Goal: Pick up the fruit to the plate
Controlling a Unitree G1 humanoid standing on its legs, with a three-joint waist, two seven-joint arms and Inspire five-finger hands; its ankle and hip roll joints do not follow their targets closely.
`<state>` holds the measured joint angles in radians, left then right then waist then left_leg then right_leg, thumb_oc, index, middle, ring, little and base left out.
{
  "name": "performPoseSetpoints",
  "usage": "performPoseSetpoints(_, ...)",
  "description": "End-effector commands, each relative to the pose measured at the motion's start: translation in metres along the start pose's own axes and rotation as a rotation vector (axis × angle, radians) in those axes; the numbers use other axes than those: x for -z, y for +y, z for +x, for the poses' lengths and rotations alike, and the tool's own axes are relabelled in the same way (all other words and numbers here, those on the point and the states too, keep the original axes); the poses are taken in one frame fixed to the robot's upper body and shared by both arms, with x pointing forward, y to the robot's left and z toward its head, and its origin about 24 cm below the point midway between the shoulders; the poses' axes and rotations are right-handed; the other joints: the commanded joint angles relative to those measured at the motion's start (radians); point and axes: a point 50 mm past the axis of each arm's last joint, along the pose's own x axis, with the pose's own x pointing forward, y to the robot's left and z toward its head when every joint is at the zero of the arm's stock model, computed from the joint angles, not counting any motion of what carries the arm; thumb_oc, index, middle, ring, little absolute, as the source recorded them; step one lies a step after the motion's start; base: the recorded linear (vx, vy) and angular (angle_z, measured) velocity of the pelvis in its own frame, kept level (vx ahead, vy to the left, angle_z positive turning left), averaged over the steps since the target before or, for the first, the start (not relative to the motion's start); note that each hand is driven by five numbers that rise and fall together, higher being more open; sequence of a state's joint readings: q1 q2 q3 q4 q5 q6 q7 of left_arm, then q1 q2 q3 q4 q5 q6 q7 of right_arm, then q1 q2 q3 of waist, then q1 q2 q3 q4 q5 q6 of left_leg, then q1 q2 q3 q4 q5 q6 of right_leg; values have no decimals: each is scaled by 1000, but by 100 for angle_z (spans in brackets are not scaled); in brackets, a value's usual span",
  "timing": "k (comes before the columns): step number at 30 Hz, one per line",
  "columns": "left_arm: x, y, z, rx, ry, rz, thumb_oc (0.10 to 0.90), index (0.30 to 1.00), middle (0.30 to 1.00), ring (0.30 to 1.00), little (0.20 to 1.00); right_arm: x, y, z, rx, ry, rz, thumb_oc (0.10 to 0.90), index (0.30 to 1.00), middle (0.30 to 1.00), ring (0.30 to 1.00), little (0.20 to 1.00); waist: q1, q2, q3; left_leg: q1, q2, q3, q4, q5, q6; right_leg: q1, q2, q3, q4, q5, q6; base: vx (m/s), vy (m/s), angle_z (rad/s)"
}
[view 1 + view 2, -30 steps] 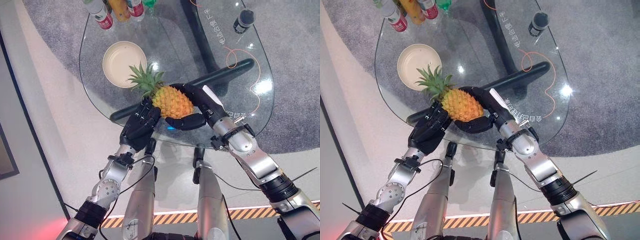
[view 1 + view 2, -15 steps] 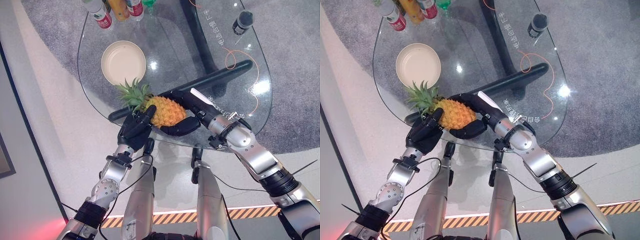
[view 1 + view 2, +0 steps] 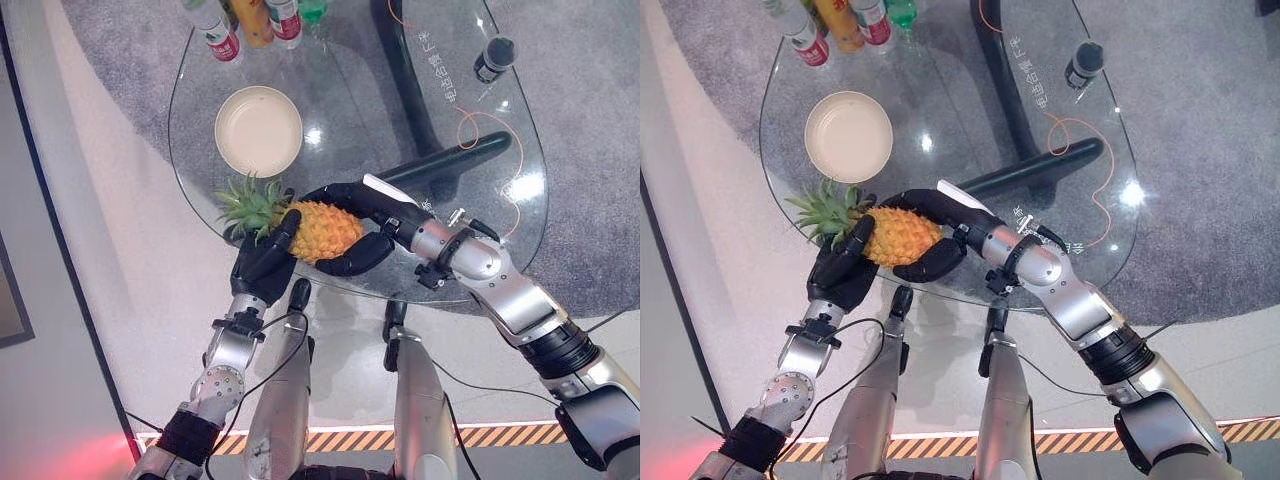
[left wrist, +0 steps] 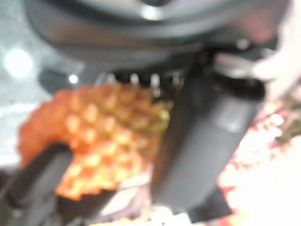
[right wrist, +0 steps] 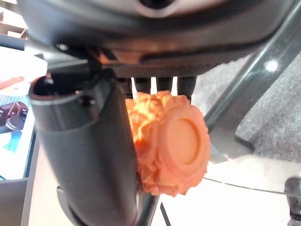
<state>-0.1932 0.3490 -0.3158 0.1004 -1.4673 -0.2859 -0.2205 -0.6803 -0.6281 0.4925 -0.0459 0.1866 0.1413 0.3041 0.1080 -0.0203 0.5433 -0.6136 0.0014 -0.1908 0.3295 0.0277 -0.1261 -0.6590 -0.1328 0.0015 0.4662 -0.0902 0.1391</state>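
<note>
An orange-yellow pineapple point(image 3: 318, 230) with a green crown point(image 3: 243, 203) is held lying sideways above the near edge of the glass table point(image 3: 350, 110). My right hand point(image 3: 352, 258) is shut on its body, fingers over the top and thumb underneath. In the right wrist view the fruit's round base point(image 5: 175, 141) shows beside the thumb point(image 5: 89, 155). My left hand point(image 3: 262, 268) is open around the crown end from below, with the fruit point(image 4: 106, 136) pressed against it. The cream plate point(image 3: 258, 130) lies bare on the table, beyond and slightly right of the crown.
Several bottles point(image 3: 252, 18) stand at the far edge of the table. A black cylinder point(image 3: 493, 58) and an orange cable point(image 3: 478, 118) lie at the far right. A dark table leg point(image 3: 450, 160) runs under the glass. Grey carpet surrounds the table.
Both hands have carried the pineapple leftward and toward the table's near edge, its crown now pointing left. The view itself has also shifted slightly.
</note>
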Motion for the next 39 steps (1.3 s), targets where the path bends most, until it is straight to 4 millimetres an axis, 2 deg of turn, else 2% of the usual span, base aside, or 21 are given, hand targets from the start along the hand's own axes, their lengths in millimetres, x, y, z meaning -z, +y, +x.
performPoseSetpoints(1, -50, -90, 32, 513, -372, -114, 800, 900, 900, 900, 900, -41, 65, 15, -350, -227, 9, 100, 300, 300, 300, 200, 11, -42, -23, 27, -145, 75, 40, -103, 137, 55, 126, -46, -121, 78, -33, 0, 0, 0)
performPoseSetpoints(7, -58, -89, 30, 502, -476, -151, 800, 900, 900, 900, 900, -38, 69, 22, -321, -219, 27, 100, 300, 300, 300, 200, 25, -56, -23, 28, -147, 58, 40, -111, 138, 59, 126, -59, -123, 77, -31, 9, -43, 9)
performPoseSetpoints(20, -67, -90, 26, 525, -538, -147, 800, 900, 900, 900, 900, -38, 70, 27, -283, -229, 43, 100, 300, 300, 300, 200, 37, -78, -23, 21, -144, 34, 27, -110, 141, 51, 129, -76, -133, 88, -25, -4, -15, 4)
performPoseSetpoints(22, -70, -90, 26, 528, -563, -151, 471, 618, 618, 618, 571, -39, 69, 27, -278, -235, 44, 100, 300, 300, 300, 200, 37, -83, -23, 14, -145, 31, 21, -101, 140, 45, 129, -78, -137, 96, -25, 0, 0, 0)
performPoseSetpoints(23, -72, -90, 26, 530, -576, -153, 342, 507, 507, 507, 442, -39, 69, 27, -276, -236, 45, 100, 300, 300, 300, 200, 37, -84, -23, 14, -144, 30, 18, -101, 141, 45, 129, -80, -139, 96, -25, 0, 0, 0)
performPoseSetpoints(24, -73, -89, 25, 530, -587, -155, 309, 479, 479, 479, 409, -39, 70, 28, -274, -236, 48, 100, 300, 300, 300, 200, 39, -85, -23, 15, -144, 29, 16, -100, 141, 46, 128, -81, -141, 97, -24, 0, 0, 0)
performPoseSetpoints(25, -74, -89, 25, 532, -592, -155, 147, 340, 340, 340, 247, -39, 69, 28, -272, -236, 50, 100, 300, 300, 300, 200, 40, -86, -23, 15, -143, 28, 16, -100, 141, 46, 128, -83, -141, 97, -24, 0, 0, 0)
performPoseSetpoints(26, -76, -89, 24, 534, -607, -158, 100, 300, 300, 300, 200, -39, 69, 29, -267, -239, 55, 100, 300, 300, 300, 200, 42, -87, -23, 15, -142, 26, 14, -100, 141, 45, 127, -86, -142, 98, -23, 0, 0, 0)
performPoseSetpoints(39, -87, -89, 20, 554, -704, -170, 100, 300, 300, 300, 200, -40, 71, 30, -235, -260, 89, 100, 300, 300, 300, 200, 48, -102, -23, 20, -139, 18, 10, -111, 142, 58, 123, -102, -153, 101, -16, 0, 0, 0)
